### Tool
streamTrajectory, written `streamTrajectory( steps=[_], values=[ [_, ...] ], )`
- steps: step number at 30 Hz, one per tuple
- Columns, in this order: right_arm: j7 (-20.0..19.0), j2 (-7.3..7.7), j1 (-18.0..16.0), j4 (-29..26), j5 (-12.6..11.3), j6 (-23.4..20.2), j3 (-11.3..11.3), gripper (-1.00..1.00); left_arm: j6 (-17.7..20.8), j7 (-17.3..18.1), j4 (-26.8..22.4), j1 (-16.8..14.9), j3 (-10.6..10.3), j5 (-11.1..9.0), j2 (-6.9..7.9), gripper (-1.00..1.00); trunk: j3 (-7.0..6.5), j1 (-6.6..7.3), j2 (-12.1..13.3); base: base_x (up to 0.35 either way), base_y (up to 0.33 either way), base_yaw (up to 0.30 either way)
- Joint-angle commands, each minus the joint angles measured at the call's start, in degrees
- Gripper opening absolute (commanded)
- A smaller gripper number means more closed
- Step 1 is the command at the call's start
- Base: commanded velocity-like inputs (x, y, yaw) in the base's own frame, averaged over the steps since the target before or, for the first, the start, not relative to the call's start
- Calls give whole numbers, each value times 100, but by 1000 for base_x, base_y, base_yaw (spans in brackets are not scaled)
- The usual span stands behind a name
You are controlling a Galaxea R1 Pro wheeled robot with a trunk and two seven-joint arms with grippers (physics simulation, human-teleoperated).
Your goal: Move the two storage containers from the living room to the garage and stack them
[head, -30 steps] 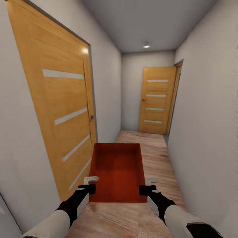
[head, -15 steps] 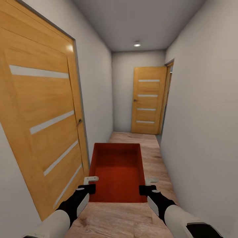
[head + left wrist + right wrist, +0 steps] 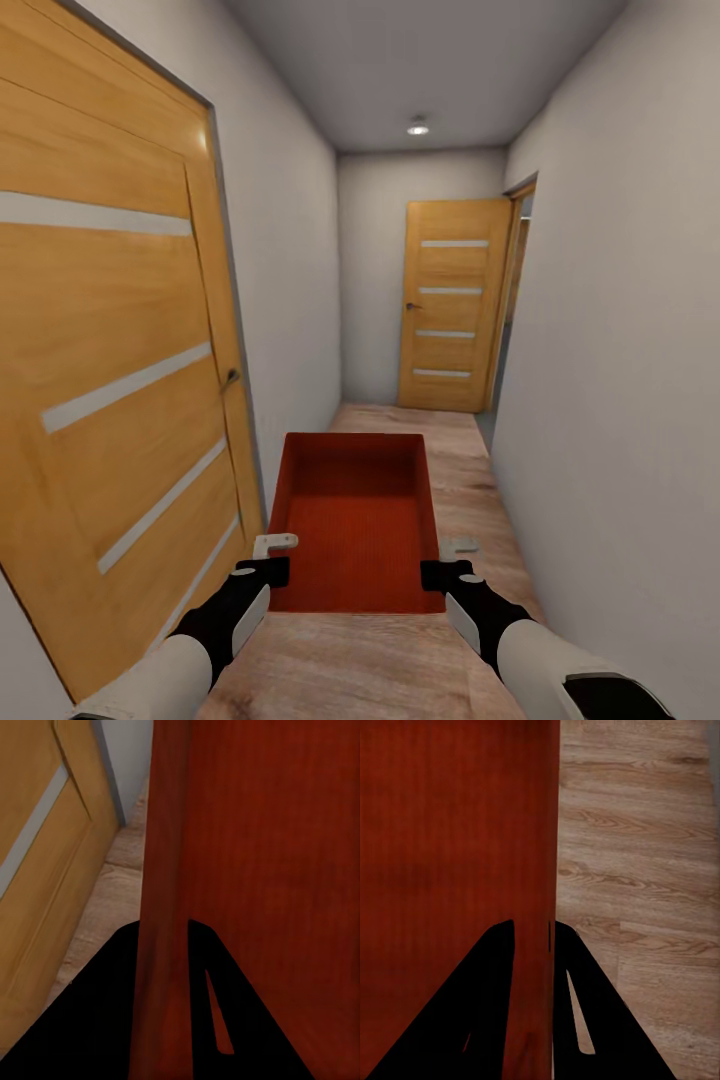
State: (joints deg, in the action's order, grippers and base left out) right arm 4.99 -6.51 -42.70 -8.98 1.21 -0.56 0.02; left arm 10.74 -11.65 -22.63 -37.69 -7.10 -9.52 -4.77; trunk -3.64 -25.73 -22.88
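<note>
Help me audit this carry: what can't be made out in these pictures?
- Underside of the storage container: head view, hidden by its own floor and walls.
- Room past the open doorway: head view, too narrow a sliver.
- Near door: head view, cut off by the picture's edge.

The carrying surface here is the hallway floor (image 3: 400,660), made of light wood planks with visible grain. It runs as a narrow strip between the pale walls, from the near part up to the open wooden door (image 3: 455,305) at the far end. In the right wrist view the same planks (image 3: 637,870) appear.
</note>
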Motion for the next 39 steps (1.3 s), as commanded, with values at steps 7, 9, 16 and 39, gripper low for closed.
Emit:
streamTrajectory(
  steps=[7, 9, 16, 39],
  values=[
    [28, 17, -2, -25, 88, 29, -72, -100, 42, -57, 4, -1, 60, -15, 11, -100, 1, -5, -4, 322, 0, 0],
    [28, 17, -2, -25, 89, 29, -72, -100, 42, -57, 6, -1, 60, -15, 11, -100, 1, -5, -4, 322, 0, 0],
    [34, 16, -2, -25, 90, 29, -72, -100, 42, -57, 8, -1, 60, -15, 11, -100, 1, -5, -4, 322, 0, 0],
    [31, 11, -2, -25, 107, 29, -72, -100, 42, -57, 10, -1, 60, -15, 11, -100, 1, -5, -4, 322, 0, -101]
  ],
)
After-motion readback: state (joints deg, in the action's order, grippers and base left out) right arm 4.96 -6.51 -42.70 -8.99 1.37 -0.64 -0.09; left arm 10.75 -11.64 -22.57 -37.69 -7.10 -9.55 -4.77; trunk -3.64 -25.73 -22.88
